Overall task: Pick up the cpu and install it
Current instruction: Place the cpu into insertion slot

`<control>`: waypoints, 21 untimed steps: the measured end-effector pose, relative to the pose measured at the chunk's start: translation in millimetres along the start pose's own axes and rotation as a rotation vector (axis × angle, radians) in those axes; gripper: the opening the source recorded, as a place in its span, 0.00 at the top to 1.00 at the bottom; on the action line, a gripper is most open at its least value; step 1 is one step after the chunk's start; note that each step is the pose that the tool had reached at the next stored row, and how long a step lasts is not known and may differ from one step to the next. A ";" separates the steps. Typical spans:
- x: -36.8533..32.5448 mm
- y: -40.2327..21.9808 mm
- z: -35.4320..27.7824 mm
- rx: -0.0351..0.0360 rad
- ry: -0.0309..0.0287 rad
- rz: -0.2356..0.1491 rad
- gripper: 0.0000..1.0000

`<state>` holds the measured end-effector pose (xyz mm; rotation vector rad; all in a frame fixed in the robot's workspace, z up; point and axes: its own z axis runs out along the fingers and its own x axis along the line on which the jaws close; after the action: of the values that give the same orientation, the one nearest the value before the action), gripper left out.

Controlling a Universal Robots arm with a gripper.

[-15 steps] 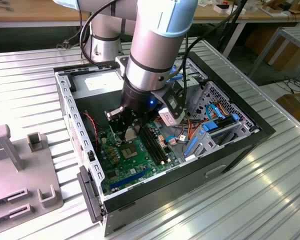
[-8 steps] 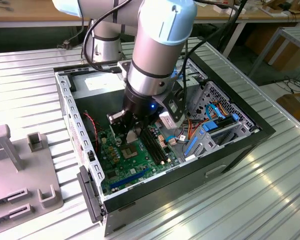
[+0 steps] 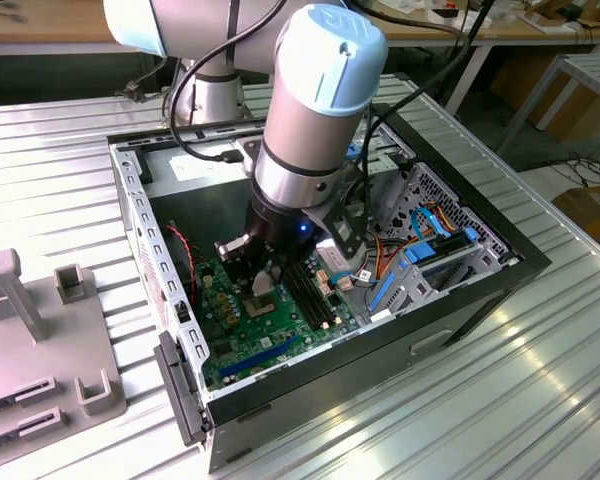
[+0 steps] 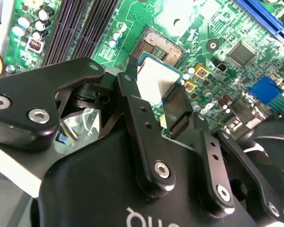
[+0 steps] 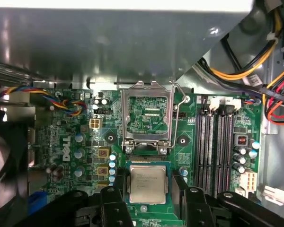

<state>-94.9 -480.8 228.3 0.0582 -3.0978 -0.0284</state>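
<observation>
The cpu is a small flat square. Its top is grey metal with tiny print on it. A thin blue-green rim runs round it. In the second wrist view the cpu shines almost white. It faces top side up and sits about level. The hand grips it, with one black finger on each of two opposite sides. It is held up over the green board, near the open socket, and is not set in it.
</observation>
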 end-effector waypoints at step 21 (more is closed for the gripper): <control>-1.9 -6.9 23.6 -0.0014 0.0215 0.009 0.53</control>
<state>-93.7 -487.2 204.6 0.0441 -3.0765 -0.0294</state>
